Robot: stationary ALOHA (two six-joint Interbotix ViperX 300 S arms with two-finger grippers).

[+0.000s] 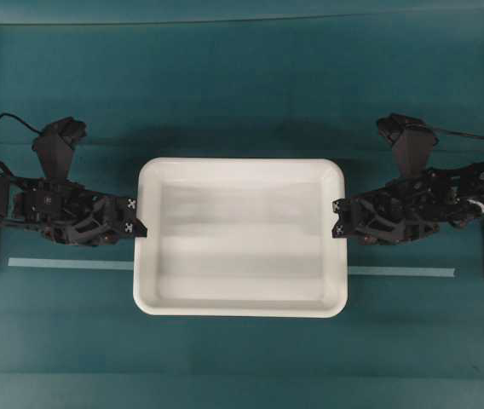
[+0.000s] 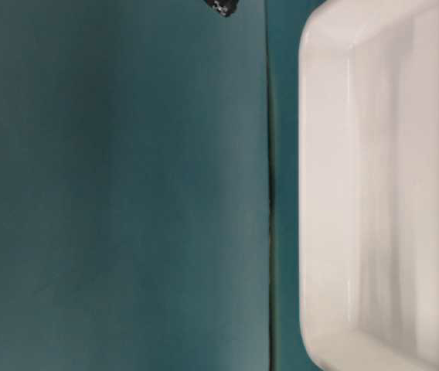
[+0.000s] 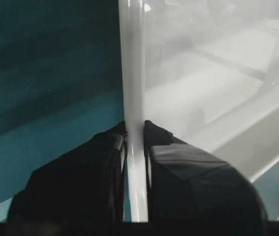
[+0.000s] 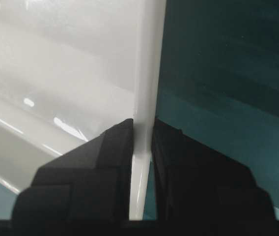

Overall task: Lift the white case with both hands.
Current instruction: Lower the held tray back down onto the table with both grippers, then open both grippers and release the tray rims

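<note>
- Grip is made on both sides: the left gripper (image 3: 135,129) has its two fingers pinched onto the rim of the white case (image 1: 240,247), one finger inside the wall and one outside, with the rim's edge running straight up between them.
- Right gripper (image 4: 143,125) mirrors this, closed tight on the opposite rim, one finger (image 4: 111,147) on the inner side and the other over the teal side.
- From overhead, the left gripper (image 1: 135,217) meets the case at the middle of its left short side and the right gripper (image 1: 339,218) at the middle of its right short side, roughly level with each other.
- Both arms reach inward, low and pointing steeply down, wrists in line with the rim; each hand is turned so its fingers straddle the wall.
- Case sits centred between the arms over the teal mat (image 1: 242,102), its long sides parallel to the pale tape line (image 1: 404,272) that passes under it.
- Judged progress: grasping looks done; whether the case is already clear of the mat I cannot tell. The wrist views show teal beneath the rim, which hints at some lift, but no clear gap shows.
- Left to do, as I judge it: raise both hands evenly so the case stays level.
</note>
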